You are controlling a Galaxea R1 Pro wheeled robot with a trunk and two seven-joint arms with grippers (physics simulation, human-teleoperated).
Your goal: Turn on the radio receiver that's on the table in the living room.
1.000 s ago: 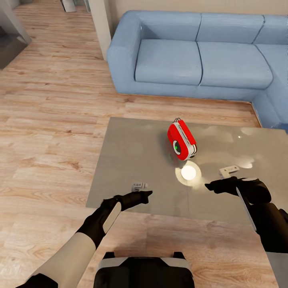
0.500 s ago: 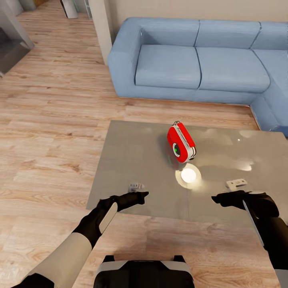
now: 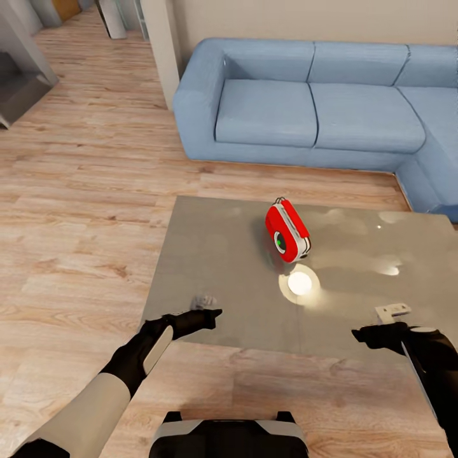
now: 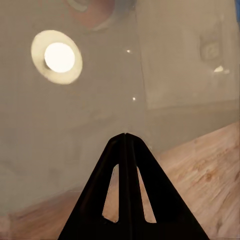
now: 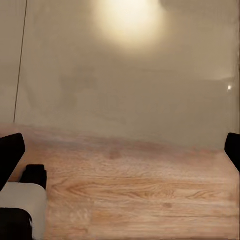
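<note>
A: Where is the radio [image 3: 288, 230]?
B: It stands on the tabletop [image 3: 210, 254], toward the far edge, dial facing the robot; a bright lamp reflection [image 3: 299, 284] lies just in front of it, and a blue sofa [image 3: 318, 108] sits beyond on the wood floor [image 3: 76, 210].
A: And the tools?
B: The left tool [image 4: 125, 137] hangs at the tabletop's near edge, its fingers pressed together. The right tool [image 3: 375, 333] hovers at the near right edge, its fingers spread wide. Both are well apart from the radio.
</note>
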